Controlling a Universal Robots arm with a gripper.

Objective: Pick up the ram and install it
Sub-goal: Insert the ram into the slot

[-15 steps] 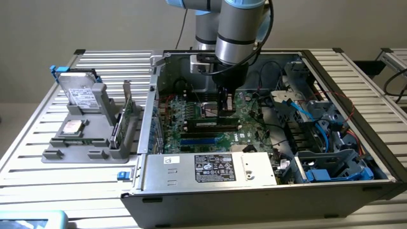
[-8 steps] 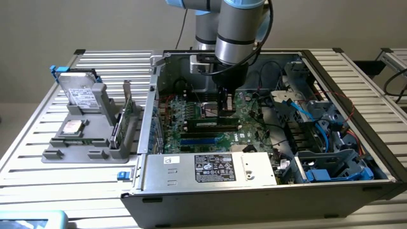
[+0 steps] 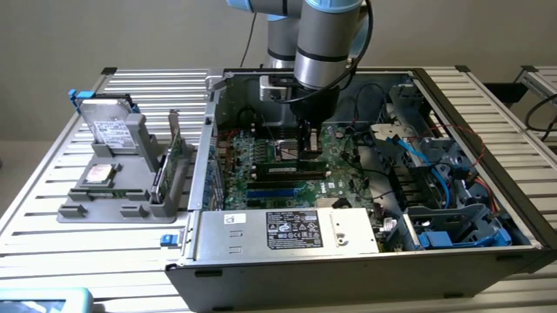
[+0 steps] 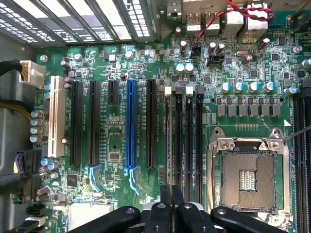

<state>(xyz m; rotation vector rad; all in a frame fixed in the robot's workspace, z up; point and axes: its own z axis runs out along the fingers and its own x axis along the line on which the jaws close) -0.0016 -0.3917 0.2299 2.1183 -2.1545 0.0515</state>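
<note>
We saw the black end effector closed tight over the slotted green motherboard; the exterior view added the open metal case on the ribbed surface.

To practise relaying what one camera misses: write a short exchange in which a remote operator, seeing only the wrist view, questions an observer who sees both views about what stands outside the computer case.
Operator: What lies beyond my picture?
Observer: A grey holder stands outside the open case, at the exterior view's left.
Operator: Is anything in it?
Observer: A silver hard drive stands upright at its far end.
</note>
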